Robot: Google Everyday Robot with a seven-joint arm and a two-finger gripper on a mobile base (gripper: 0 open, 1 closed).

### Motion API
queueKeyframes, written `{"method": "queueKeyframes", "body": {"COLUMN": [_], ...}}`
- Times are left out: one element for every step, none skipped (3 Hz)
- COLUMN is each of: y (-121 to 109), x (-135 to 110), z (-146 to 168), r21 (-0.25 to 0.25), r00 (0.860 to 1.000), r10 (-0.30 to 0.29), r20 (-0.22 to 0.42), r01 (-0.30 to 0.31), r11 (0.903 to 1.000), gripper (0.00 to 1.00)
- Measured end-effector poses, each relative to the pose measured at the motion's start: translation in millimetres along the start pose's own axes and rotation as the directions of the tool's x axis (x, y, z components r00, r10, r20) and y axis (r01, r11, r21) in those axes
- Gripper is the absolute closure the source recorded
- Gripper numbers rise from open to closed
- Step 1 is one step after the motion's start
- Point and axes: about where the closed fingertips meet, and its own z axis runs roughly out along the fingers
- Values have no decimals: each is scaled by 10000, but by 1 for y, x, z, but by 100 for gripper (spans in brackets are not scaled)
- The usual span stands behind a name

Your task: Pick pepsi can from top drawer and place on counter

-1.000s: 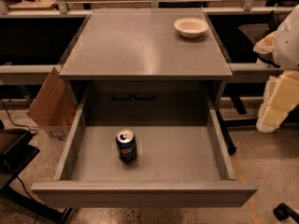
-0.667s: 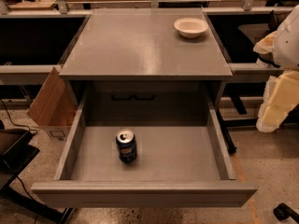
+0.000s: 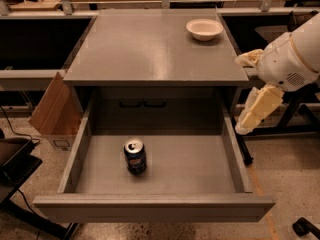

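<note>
The pepsi can (image 3: 135,156), dark blue with a silver lid, stands upright on the floor of the open top drawer (image 3: 155,206), left of its middle. The grey counter (image 3: 150,44) lies above and behind the drawer. My gripper (image 3: 240,95) is at the right, beside the counter's right front corner and above the drawer's right wall. Its cream fingers (image 3: 257,109) are spread apart and hold nothing. It is well to the right of the can and higher than it.
A shallow white bowl (image 3: 204,29) sits on the counter's far right corner. A dark panel with two black handles (image 3: 143,103) is at the back of the drawer opening. A cardboard box (image 3: 56,111) leans at the left. Black furniture legs stand at the right.
My arm and gripper have moved left into view, toward the counter's right front corner. The can, drawer and bowl have not moved.
</note>
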Motion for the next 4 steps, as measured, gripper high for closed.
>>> {"method": "queueKeyframes", "body": {"y": [-8,-7,3,-5], "x": [-8,-16,-19,-22], "z": [55,109,159,165], "r21": [-300,-358,-296,20], "r00": [9772,9177,8542,8484], "r10": [-86,194,863,884], "r20": [2124,3968,5128,5220], "r01": [153,-56,-828,-1048], "r11": [9994,9993,9961,9945], "gripper": [0,0,0,0]}}
